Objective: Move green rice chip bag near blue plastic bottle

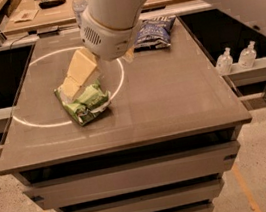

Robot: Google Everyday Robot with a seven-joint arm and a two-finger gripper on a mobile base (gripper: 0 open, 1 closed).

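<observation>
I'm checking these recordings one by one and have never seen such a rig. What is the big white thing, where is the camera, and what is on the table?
The big white shape is the robot's arm; the tan piece at its end is its gripper. The one view looks down on the table from above. The gripper is at the far left end of the green chip bag, which lies at the near edge of a white ring; it does not hold the bag. At the back, partly hidden by the arm, stands a water bottle. A dark blue snack bag lies back right. Two small pump bottles stand on a ledge to the right.
</observation>
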